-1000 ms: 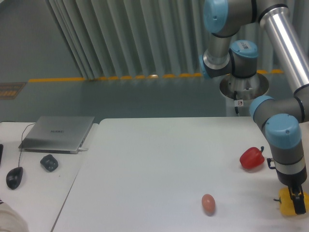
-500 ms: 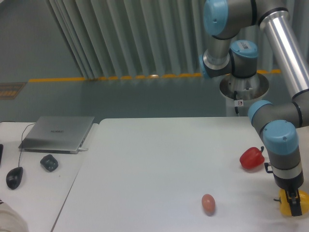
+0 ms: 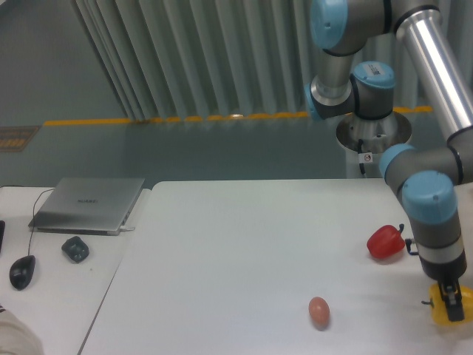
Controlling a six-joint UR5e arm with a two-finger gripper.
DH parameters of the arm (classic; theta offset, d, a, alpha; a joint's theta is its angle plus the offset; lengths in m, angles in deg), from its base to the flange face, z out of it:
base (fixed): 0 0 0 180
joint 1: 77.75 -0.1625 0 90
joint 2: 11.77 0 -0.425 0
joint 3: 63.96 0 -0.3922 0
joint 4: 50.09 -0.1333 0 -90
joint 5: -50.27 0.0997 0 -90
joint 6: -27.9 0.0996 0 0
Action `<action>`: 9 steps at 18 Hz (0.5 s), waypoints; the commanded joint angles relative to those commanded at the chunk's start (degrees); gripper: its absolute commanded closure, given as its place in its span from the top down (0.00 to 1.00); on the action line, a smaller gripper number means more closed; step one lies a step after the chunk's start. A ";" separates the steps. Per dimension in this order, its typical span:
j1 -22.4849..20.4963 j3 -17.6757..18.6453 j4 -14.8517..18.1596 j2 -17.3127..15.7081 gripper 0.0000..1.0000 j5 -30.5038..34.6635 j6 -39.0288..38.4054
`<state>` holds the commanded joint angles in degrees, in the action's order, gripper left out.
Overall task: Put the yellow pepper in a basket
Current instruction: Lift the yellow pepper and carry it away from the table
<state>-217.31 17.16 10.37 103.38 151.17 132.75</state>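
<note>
Your pincer is down at the near right corner of the white bench, right over the yellow pepper. One dark finger crosses the front of the pepper, w/ yellow showing on both sides of it. The other finger is hidden, so you can't tell from this view whether the pincer has closed on the pepper or only straddles it. The pepper seems to sit on the bench, its short dark stem pointing left; its lower right part is cut off by the frame edge.

The arm's wrist, grey w/ a blue cap, stands about upright above the pepper. The rest of the arm runs up and out the top right.

Red pepper lies farther back and a bit left of the yellow one, near it but apart, just beside the wrist. Brownish-pink egg sits on the near part of the bench, well left of the yellow pepper.

On the adjoining bench at far left: a closed grey laptop, a small dark object in front of it, and a black mouse on a cable nearer the left edge.
</note>
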 joint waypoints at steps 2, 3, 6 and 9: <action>-1.75 0.53 0.26 -2.90 0.65 -0.18 0.17; -2.89 0.53 0.96 -3.87 0.65 -0.35 0.44; -6.76 0.53 1.06 -5.20 0.65 -0.70 3.76; -11.33 0.44 0.88 -4.68 0.65 -3.33 8.42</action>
<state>-228.64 17.60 11.25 98.70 147.84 141.18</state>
